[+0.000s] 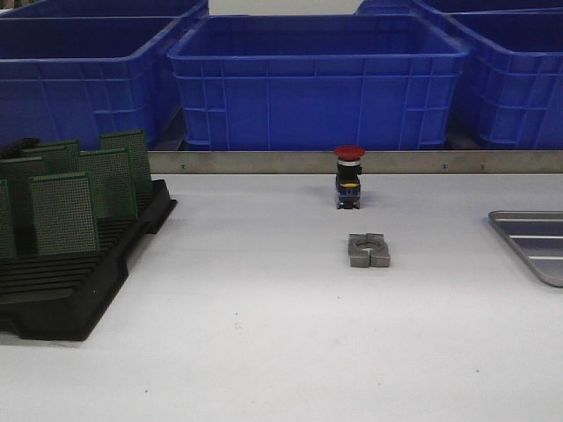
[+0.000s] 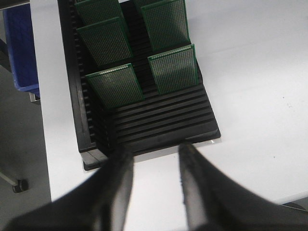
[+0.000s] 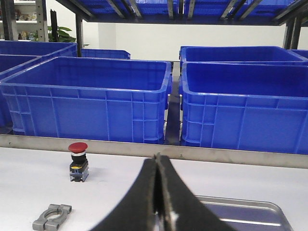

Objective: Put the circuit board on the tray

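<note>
Just beyond the left hand [image 2: 155,159], whose fingers stand apart with nothing between them, a black rack [image 2: 159,122] sits on the white table [image 1: 264,334] with green circuit boards [image 2: 174,69] standing upright in its slots, the nearest slots bare. Ahead of the right hand [image 3: 158,166], whose fingers are pressed together and hold nothing, the silver tray [image 3: 240,214] lies flat just past the fingertips, and off to one side of that hand are a red push button [image 3: 78,161] and a grey metal clamp [image 3: 52,216]. Behind them, blue crates [image 1: 317,83] stand past a metal strip along the table's far edge.
</note>
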